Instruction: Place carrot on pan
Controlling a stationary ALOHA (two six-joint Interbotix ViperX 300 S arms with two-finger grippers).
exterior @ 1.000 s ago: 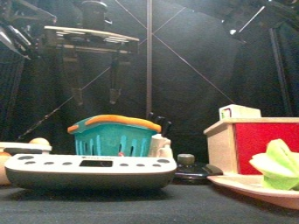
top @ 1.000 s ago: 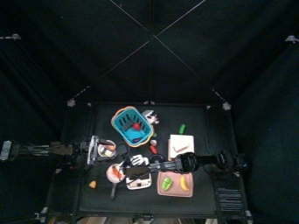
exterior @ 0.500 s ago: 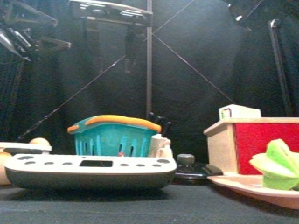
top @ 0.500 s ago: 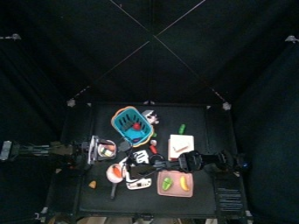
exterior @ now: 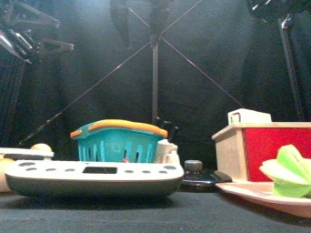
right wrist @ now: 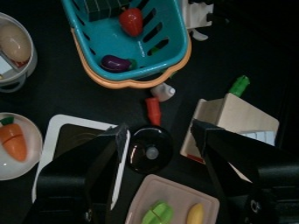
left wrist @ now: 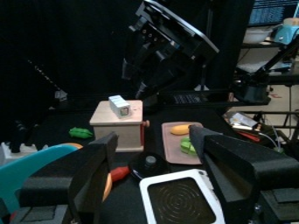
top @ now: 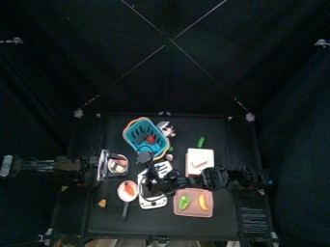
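The basket (right wrist: 131, 42) looks like glossy teal plastic with an orange rim. The scale (exterior: 91, 177) has a smooth matt white plastic shell. The carrot (right wrist: 12, 141) appears smooth, the table (right wrist: 47, 101) matt black.

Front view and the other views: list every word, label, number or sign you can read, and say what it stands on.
No text can be read anywhere.
White scale: faint marks on its dark display strip, too blurred to read.
Screen in the room beyond the curtains: bright lines, too small to read.
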